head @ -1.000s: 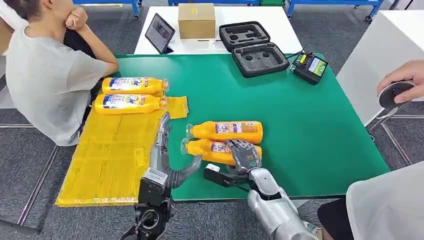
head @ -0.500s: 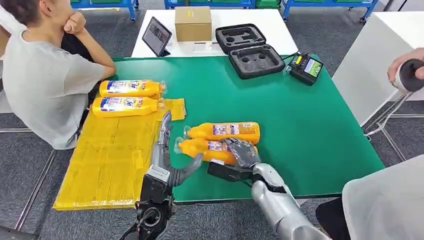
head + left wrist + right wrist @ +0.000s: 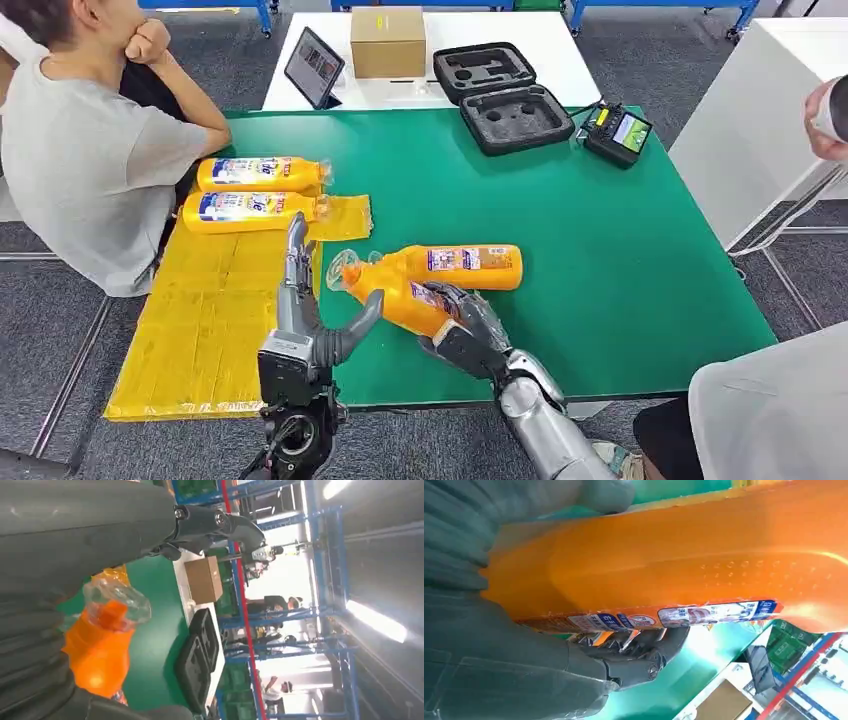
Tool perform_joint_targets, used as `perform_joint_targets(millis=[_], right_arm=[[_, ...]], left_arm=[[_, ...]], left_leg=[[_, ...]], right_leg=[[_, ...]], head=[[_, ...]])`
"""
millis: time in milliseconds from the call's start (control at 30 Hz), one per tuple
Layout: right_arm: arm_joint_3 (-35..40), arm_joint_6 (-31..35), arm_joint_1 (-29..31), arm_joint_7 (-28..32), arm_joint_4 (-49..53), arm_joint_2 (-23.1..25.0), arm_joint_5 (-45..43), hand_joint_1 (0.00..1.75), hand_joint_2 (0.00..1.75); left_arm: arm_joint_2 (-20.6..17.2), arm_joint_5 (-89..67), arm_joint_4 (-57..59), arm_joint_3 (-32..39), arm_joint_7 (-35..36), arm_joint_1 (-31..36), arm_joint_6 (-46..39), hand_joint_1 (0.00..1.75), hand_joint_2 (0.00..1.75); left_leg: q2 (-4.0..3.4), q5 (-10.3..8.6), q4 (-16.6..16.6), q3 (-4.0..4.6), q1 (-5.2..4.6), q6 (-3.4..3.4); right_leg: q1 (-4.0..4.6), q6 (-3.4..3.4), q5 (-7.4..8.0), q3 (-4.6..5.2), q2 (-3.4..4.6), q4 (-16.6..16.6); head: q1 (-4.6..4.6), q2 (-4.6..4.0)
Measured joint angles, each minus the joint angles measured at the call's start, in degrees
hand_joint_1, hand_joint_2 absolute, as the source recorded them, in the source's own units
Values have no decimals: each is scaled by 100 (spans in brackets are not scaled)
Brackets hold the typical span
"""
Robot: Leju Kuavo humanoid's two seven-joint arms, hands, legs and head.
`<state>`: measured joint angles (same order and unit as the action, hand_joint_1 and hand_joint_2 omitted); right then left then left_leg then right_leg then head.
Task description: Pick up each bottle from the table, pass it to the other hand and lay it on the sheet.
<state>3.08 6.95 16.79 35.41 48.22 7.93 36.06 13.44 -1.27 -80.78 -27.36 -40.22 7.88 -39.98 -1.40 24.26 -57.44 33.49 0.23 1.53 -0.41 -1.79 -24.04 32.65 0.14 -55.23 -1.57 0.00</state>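
Now right hand (image 3: 468,332) grips an orange bottle (image 3: 400,292) beside left hand (image 3: 305,310).

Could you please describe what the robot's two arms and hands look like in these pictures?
The right arm is silver metal with rounded segments; what shows of the left arm is dark. The left hand has long, slim grey fingers and a thick grey thumb on a boxy dark wrist block, with black cables looping below it. The right hand is dark grey to black, with segmented fingers. In the wrist views, each hand shows a grey ribbed cover.
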Motion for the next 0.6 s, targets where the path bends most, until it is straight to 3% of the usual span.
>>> perform_joint_targets(millis=[300, 600], right_arm=[[28, 820, -197, -166, 289, 2, -748, 175, 175], [55, 1342, -628, -111, 833, -15, -1257, 175, 175]], left_arm=[[352, -704, -699, 603, 0, -266, -4, 0, 175], [363, -297, -647, 656, 0, -298, -4, 0, 175]], left_leg=[[34, -4, -2, 42, -6, 6], [53, -7, -2, 83, -6, 7]], right_leg=[[-5, -4, -2, 32, -27, 0], [-5, -4, -2, 66, -39, 0]], head=[[0, 0], [-2, 0]])
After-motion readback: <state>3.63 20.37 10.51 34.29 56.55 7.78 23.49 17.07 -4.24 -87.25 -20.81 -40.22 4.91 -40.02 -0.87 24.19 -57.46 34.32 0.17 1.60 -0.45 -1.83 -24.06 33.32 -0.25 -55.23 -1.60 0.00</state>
